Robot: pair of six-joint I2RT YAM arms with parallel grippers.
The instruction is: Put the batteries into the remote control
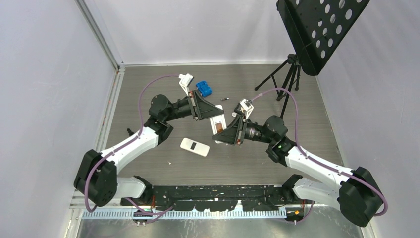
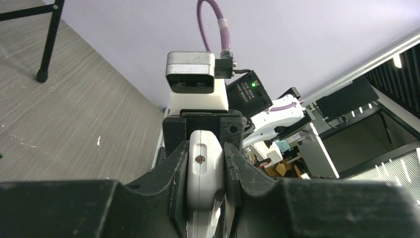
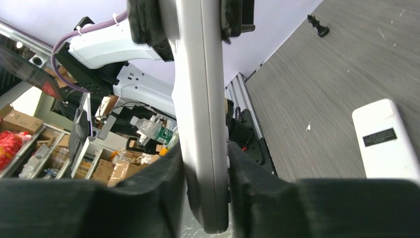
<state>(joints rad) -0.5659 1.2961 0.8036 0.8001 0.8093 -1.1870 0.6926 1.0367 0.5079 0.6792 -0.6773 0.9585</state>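
The remote control (image 1: 218, 123), a slim white slab with a brownish slot on its upper face, is held in the air over the table's middle by my left gripper. My left gripper (image 1: 211, 117) is shut on its far end, seen end-on in the left wrist view (image 2: 204, 166). My right gripper (image 1: 226, 132) is opening around its near end, seen edge-on in the right wrist view (image 3: 200, 99). A separate white slab with a small black rectangle (image 1: 194, 147) lies flat on the table below; it also shows in the right wrist view (image 3: 384, 139). One tiny dark battery (image 1: 225, 99) lies behind the grippers.
A blue block (image 1: 203, 89) sits on the table behind the left gripper. A black tripod (image 1: 287, 74) with a perforated black panel (image 1: 322, 27) stands at the back right. Grey walls close in the left, back and right sides.
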